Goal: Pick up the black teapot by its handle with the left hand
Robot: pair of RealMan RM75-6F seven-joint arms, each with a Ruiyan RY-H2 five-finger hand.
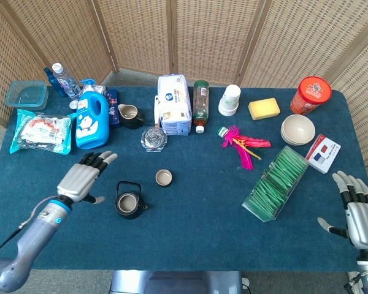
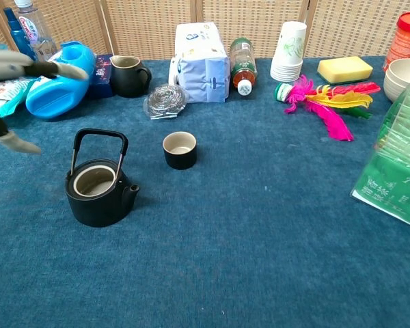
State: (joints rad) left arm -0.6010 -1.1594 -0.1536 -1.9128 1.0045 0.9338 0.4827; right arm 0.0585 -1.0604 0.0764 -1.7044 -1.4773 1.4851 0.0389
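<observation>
The black teapot (image 1: 129,201) (image 2: 98,188) stands lidless on the blue cloth, its arched handle (image 2: 99,140) upright and its spout toward the right. My left hand (image 1: 81,177) (image 2: 20,72) hovers open just left of the teapot, fingers spread, not touching it. At the table's front right corner my right hand (image 1: 356,211) hovers open with nothing in it; the chest view does not show it.
A small black cup (image 1: 164,177) (image 2: 180,149) sits right of the teapot. Behind are a blue detergent jug (image 1: 91,120), dark pitcher (image 1: 130,115), steel scourer (image 1: 154,138), tissue pack (image 1: 173,104) and bottle (image 1: 200,102). A green tea-bag box (image 1: 276,182) lies right.
</observation>
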